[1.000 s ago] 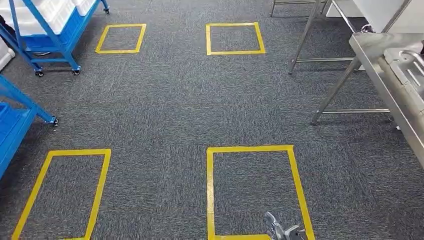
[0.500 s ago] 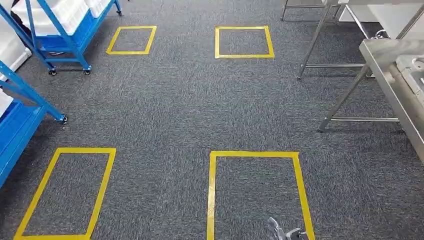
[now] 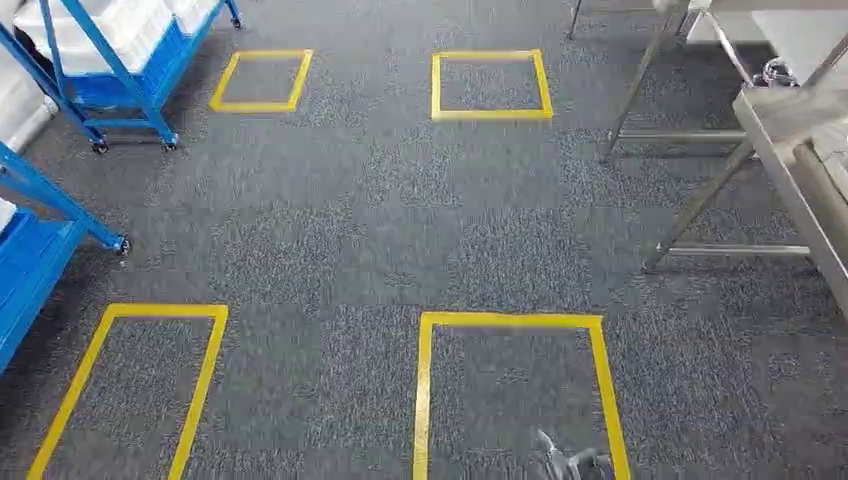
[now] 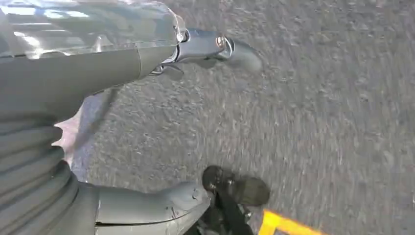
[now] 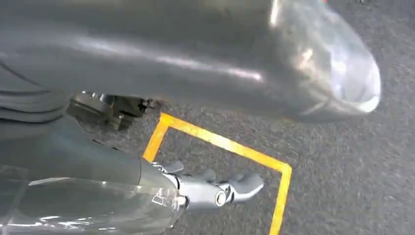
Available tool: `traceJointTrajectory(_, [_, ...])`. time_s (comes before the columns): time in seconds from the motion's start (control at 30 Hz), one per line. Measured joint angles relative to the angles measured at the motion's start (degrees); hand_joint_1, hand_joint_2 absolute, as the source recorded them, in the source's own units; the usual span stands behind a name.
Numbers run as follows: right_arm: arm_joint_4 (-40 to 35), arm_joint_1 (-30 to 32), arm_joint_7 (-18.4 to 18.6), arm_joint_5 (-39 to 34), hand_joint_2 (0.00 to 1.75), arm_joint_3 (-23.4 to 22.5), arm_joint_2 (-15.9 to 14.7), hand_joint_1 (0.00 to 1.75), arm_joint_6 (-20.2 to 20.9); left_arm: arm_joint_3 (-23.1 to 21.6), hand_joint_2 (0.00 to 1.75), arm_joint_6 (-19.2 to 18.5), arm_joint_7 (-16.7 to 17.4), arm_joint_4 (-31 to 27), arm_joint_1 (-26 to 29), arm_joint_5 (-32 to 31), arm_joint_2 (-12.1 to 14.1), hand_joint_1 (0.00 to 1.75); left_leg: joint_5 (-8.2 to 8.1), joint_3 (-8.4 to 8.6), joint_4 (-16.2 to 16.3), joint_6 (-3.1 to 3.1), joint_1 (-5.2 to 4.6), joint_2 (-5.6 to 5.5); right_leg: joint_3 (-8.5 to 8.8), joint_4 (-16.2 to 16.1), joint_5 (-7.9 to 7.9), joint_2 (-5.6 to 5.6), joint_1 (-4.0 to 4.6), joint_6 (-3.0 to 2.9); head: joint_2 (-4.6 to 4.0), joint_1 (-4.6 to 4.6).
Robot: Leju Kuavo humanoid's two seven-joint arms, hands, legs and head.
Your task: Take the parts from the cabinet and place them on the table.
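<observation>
Blue wheeled racks holding white bins [image 3: 95, 30] stand at the far left. A steel table [image 3: 800, 120] runs along the right edge. Low in the head view, the tips of my right hand [image 3: 565, 462] hang over a yellow floor square. In the right wrist view my right hand [image 5: 215, 191] has its fingers stretched out over the carpet, holding nothing; a blurred silver rounded shape [image 5: 293, 63] lies close to the camera, and I cannot tell what it is. My left hand [image 4: 195, 122] hangs over the carpet with fingers [image 4: 215, 46] and thumb [image 4: 156, 205] apart and nothing between them.
Grey carpet carries several yellow taped rectangles [image 3: 510, 390]. A second blue rack [image 3: 35, 250] juts in at the left edge. The steel table's slanted legs [image 3: 700, 200] reach onto the floor at right, with another metal frame [image 3: 640, 80] behind.
The whole picture has shifted, so the camera has moved: floor marks and racks slid slightly right and down. Both hands hang as before.
</observation>
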Motion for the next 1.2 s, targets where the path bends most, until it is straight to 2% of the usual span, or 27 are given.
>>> traceJointTrajectory(0.03, [0.1, -0.1, 0.0, -0.1, 0.00, 0.1, -0.1, 0.00, 0.0, 0.2, 1.75, 0.2, 0.1, 0.2, 0.0, -0.1, -0.2, 0.00, -0.19, 1.59, -1.4, -0.47, 0.26, -0.08, -0.17, 2.4, 0.14, -0.04, -0.15, 0.04, 0.00, 0.02])
traceJointTrajectory(0.07, [0.1, -0.3, -0.1, -0.1, 0.00, 0.2, -0.1, 0.00, 0.0, 0.6, 1.75, 0.5, 0.2, 0.5, -0.2, -0.2, -0.2, 0.00, -0.43, 2.66, -2.2, -0.28, 0.53, -0.07, -2.26, 5.9, -0.04, 0.29, -0.05, 0.19, -0.02, 0.17])
traceJointTrajectory(0.1, [0.2, -0.4, 0.0, -0.2, 0.00, 0.2, -0.2, 0.00, -0.1, 1.0, 1.75, 0.8, 0.2, 0.8, -0.5, -0.3, -0.2, 0.00, -0.87, 3.40, -2.4, -0.33, 0.76, -0.10, -5.37, 10.1, -1.05, 0.47, -0.06, 0.51, 0.02, 0.06])
traceJointTrajectory(0.17, [0.2, -0.2, 0.1, -0.4, 0.00, 0.4, -0.2, 0.00, -0.5, 1.7, 1.75, 1.0, 0.2, 1.2, -0.9, -0.5, -0.2, 0.00, -2.24, 4.88, -2.4, -0.80, 1.25, -0.23, -11.41, 16.1, -5.24, 0.49, -0.55, 1.32, 0.02, 0.13])
traceJointTrajectory(0.2, [0.2, 0.0, 0.2, -0.4, 0.00, 0.4, -0.3, 0.00, -0.7, 2.0, 1.75, 1.0, 0.2, 1.4, -1.0, -0.7, -0.2, 0.00, -2.97, 5.83, -2.3, -1.16, 1.53, -0.33, -13.16, 16.7, -6.63, 0.47, -0.89, 1.72, 0.00, 0.18])
traceJointTrajectory(0.23, [0.2, 0.1, 0.3, -0.5, 0.00, 0.5, -0.3, 0.00, -0.9, 2.1, 1.75, 1.0, 0.2, 1.6, -1.0, -0.9, -0.2, 0.00, -3.90, 7.12, -2.3, -1.57, 1.91, -0.42, -14.07, 15.4, -6.70, 0.45, -1.32, 2.10, 0.00, 0.22])
traceJointTrajectory(0.27, [0.2, 0.1, 0.3, -0.5, 0.00, 0.5, -0.4, 0.00, -1.0, 2.2, 1.75, 1.0, 0.2, 1.8, -1.0, -1.0, -0.2, 0.00, -4.92, 8.35, -2.2, -2.20, 2.36, -0.51, -14.08, 12.8, -5.14, 0.44, -1.76, 2.59, 0.00, 0.15])
traceJointTrajectory(0.3, [0.2, 0.2, 0.3, -0.5, 0.00, 0.5, -0.5, 0.00, -1.0, 2.2, 1.75, 1.0, 0.2, 2.0, -1.1, -1.1, -0.2, 0.00, -5.98, 9.53, -1.8, -2.88, 2.84, -0.50, -13.71, 9.4, -1.87, 0.42, -2.26, 3.35, 0.00, 0.26])
traceJointTrajectory(0.33, [0.2, 0.3, 0.4, -0.5, 0.00, 0.6, -0.5, 0.00, -1.1, 2.3, 1.75, 1.1, 0.1, 2.2, -1.2, -1.3, -0.2, 0.00, -7.25, 10.15, -1.4, -3.47, 3.12, -0.45, -13.33, 5.9, 3.26, 0.38, -2.91, 4.28, 0.00, 0.28])
traceJointTrajectory(0.37, [0.3, 0.5, 0.4, -0.6, 0.00, 0.7, -0.5, 0.00, -1.2, 2.5, 1.75, 1.2, 0.0, 2.3, -1.3, -1.4, 0.0, 0.00, -8.77, 10.83, -0.1, -4.11, 3.06, -0.39, -13.79, 4.4, 8.43, -0.88, -3.01, 4.33, 0.00, 0.91])
traceJointTrajectory(0.4, [0.4, 0.3, 0.5, -0.8, 0.00, 1.0, -0.6, 0.00, -1.2, 2.6, 1.75, 1.3, -0.1, 2.4, -1.4, -1.6, 0.0, 0.00, -9.63, 10.65, -0.1, -4.55, 3.01, -0.35, -13.78, 5.5, 6.34, -0.71, -2.51, 2.05, 0.00, 0.90])
traceJointTrajectory(0.47, [0.1, 0.7, 0.5, -0.8, 0.00, 1.0, -0.6, 0.00, -1.6, 2.8, 1.75, 1.4, -0.2, 2.6, -1.7, -1.6, 0.0, 0.00, -9.79, 11.31, 0.4, -5.23, 3.20, -0.09, -13.68, 5.6, 6.47, -0.25, -2.30, 1.02, 0.00, 0.50])
traceJointTrajectory(0.53, [0.1, 0.8, 0.5, -0.9, 0.00, 1.1, -0.7, 0.00, -1.7, 2.9, 1.75, 1.5, -0.3, 2.9, -2.0, -1.6, 0.0, 0.00, -8.05, 9.36, 4.8, -5.54, 3.56, 0.00, -12.57, 5.2, 5.90, -0.05, -2.09, 0.10, 0.00, 0.33])
traceJointTrajectory(0.57, [0.1, 0.7, 0.5, -0.9, 0.00, 1.2, -0.7, 0.00, -1.8, 3.0, 1.75, 1.5, -0.4, 3.1, -2.1, -1.7, 0.0, 0.00, -7.58, 7.06, 9.0, -5.69, 3.64, 0.02, -11.80, 4.9, 5.77, -0.27, -2.00, -0.08, 0.00, 0.31])
traceJointTrajectory(0.6, [0.1, 0.6, 0.5, -1.0, 0.00, 1.3, -0.7, 0.00, -1.9, 3.2, 1.75, 1.5, -0.3, 3.2, -2.2, -2.0, 0.0, 0.00, -8.88, 4.20, 13.1, -5.80, 3.63, 0.01, -11.03, 4.5, 5.56, -0.26, -1.84, -0.35, 0.00, 0.26])
traceJointTrajectory(0.63, [0.1, 0.5, 0.6, -1.2, 0.00, 1.6, -0.8, 0.00, -2.1, 3.4, 1.75, 1.5, -0.3, 3.4, -2.2, -2.1, 0.0, 0.00, -11.86, 1.37, 16.6, -5.78, 3.58, 0.01, -10.31, 4.0, 5.24, -0.21, -1.57, -0.50, 0.00, 0.22])
traceJointTrajectory(0.7, [0.1, 0.5, 0.8, -1.4, 0.00, 1.7, -0.9, 0.00, -2.2, 3.5, 1.75, 1.4, -0.3, 3.6, -2.2, -2.5, 0.0, 0.00, -16.88, -2.23, 19.0, -5.55, 3.55, 0.00, -9.08, 3.5, 4.56, 0.04, -0.95, -0.80, 0.00, 0.22])
traceJointTrajectory(0.73, [0.1, 0.5, 0.9, -1.5, 0.00, 1.8, -1.0, 0.00, -2.2, 3.6, 1.75, 1.4, -0.3, 3.7, -2.2, -2.5, 0.0, 0.00, -16.81, -2.93, 18.0, -5.23, 3.42, 0.00, -8.46, 3.4, 4.11, 0.17, -0.71, -0.92, 0.00, 0.24])
traceJointTrajectory(0.77, [0.1, 0.4, 1.0, -1.5, 0.00, 1.9, -1.0, 0.00, -2.3, 3.6, 1.75, 1.4, -0.3, 3.7, -2.2, -2.6, 0.0, 0.00, -14.69, -2.83, 15.5, -4.68, 3.13, 0.00, -7.79, 3.4, 3.63, 0.23, -0.52, -1.03, 0.00, 0.26])
traceJointTrajectory(0.83, [0.0, 0.4, 1.0, -1.5, 0.00, 2.0, -1.0, 0.00, -2.3, 3.7, 1.75, 1.4, -0.3, 3.8, -2.2, -2.6, 0.1, 0.00, -5.32, -0.99, 6.7, -3.33, 2.13, 0.08, -6.43, 3.2, 2.74, 0.23, -0.41, -1.04, 0.00, 0.26])
traceJointTrajectory(0.87, [0.1, 0.2, 1.0, -1.5, 0.00, 2.1, -1.0, 0.00, -2.3, 4.0, 1.75, 1.4, -0.3, 3.8, -2.1, -2.6, 0.2, 0.00, -1.95, -0.88, 3.9, -2.68, 1.42, 0.29, -6.34, 3.1, 2.56, 0.29, -0.50, -1.02, 0.00, 0.22])
traceJointTrajectory(0.9, [0.1, 0.1, 1.1, -1.6, 0.00, 2.1, -1.0, 0.00, -2.3, 4.1, 1.75, 1.4, -0.2, 3.8, -2.2, -2.6, 0.2, 0.00, -3.08, -1.26, 3.8, -2.30, 1.16, 0.36, -6.28, 2.9, 2.52, 0.52, -0.52, -0.80, 0.00, 0.24])
traceJointTrajectory(1.0, [0.1, 0.1, 1.1, -1.6, 0.00, 2.2, -1.0, 0.00, -2.3, 4.2, 1.75, 1.4, -0.3, 3.8, -2.3, -2.6, 0.2, 0.00, -1.92, -0.83, 2.8, -1.86, 0.79, 0.01, -6.14, 2.2, 2.44, 0.46, -0.76, 0.12, 0.00, -0.09])
traceJointTrajectory(1.03, [0.0, 0.1, 1.1, -1.6, 0.00, 2.2, -1.2, 0.00, -2.3, 4.2, 1.75, 1.4, -0.2, 3.9, -2.3, -2.6, 0.2, 0.00, -0.98, 0.37, 0.7, -1.92, 1.61, -0.06, -5.56, 2.2, 2.03, 0.33, -0.41, 0.51, 0.00, 0.02])
traceJointTrajectory(1.07, [0.0, 0.0, 1.1, -1.6, 0.00, 2.2, -1.3, 0.00, -2.4, 4.2, 1.75, 1.4, -0.2, 3.9, -2.3, -2.5, 0.0, 0.00, -0.77, 1.22, -0.3, -2.08, 1.46, 0.01, -5.93, 3.6, 1.11, 0.38, -0.51, 0.47, 0.00, 0.00])
traceJointTrajectory(1.13, [0.0, -0.2, 1.1, -1.9, 0.00, 2.4, -1.4, 0.00, -2.7, 4.2, 1.75, 1.6, 0.2, 3.9, -2.4, -2.2, 0.0, 0.00, -0.96, 1.48, -0.6, -1.53, 1.52, 0.04, -9.94, 11.3, -3.02, 0.54, -0.46, 0.62, 0.00, 0.07])
traceJointTrajectory(1.2, [0.1, -0.1, 1.1, -2.0, 0.00, 2.5, -1.6, 0.00, -3.0, 4.0, 1.75, 1.4, 0.2, 3.9, -2.3, -1.9, -0.1, 0.00, -1.44, 1.63, -0.4, -1.49, 1.48, -0.03, -14.13, 18.1, -5.07, 0.52, -0.62, 1.02, 0.00, 0.00])
